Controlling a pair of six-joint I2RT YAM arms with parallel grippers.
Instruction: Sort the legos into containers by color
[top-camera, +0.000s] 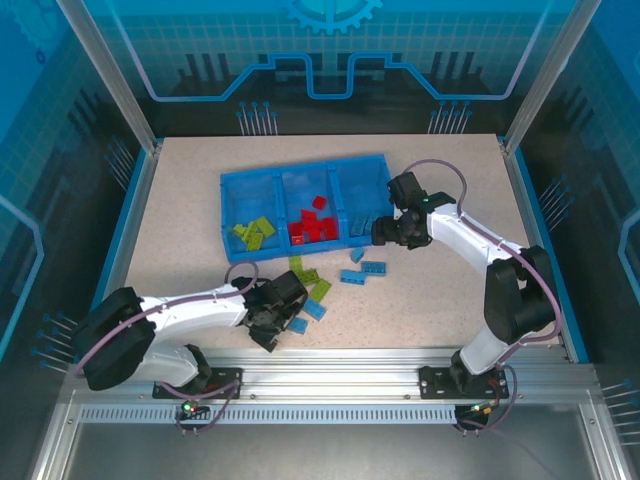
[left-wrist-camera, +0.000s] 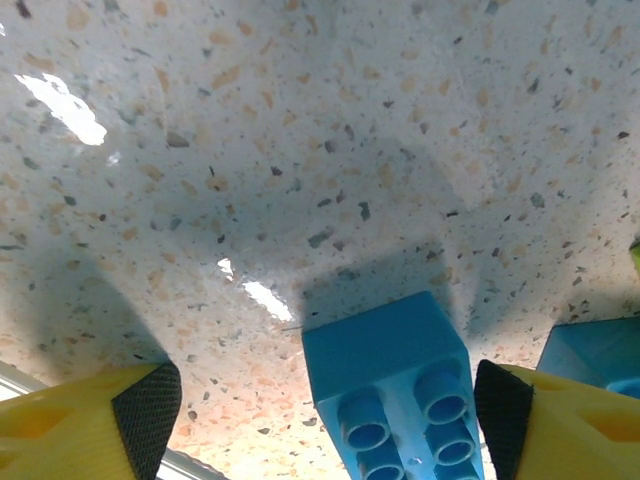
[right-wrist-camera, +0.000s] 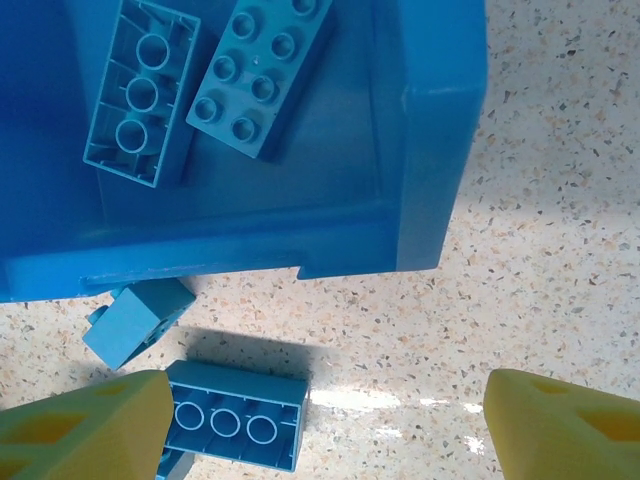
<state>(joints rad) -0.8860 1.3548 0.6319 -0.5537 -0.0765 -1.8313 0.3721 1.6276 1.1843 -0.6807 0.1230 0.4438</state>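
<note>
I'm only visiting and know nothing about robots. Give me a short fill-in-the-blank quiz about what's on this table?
1. The middle compartment of the shallow bright-blue plastic tray holds bricks coloured ____.
2. The lime green studded plastic bricks lie in the tray's ____ compartment.
3. The small studded brick between the left gripper's jaws is coloured ____.
4. The right gripper's jaws stand ____.
Missing words: red; left; light blue; open.

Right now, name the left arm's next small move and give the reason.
Probably close the left gripper. Its jaws stand open astride a light blue brick lying on the table, studs showing. The brick sits nearer one pad, so it may slide a little as they shut.
</note>
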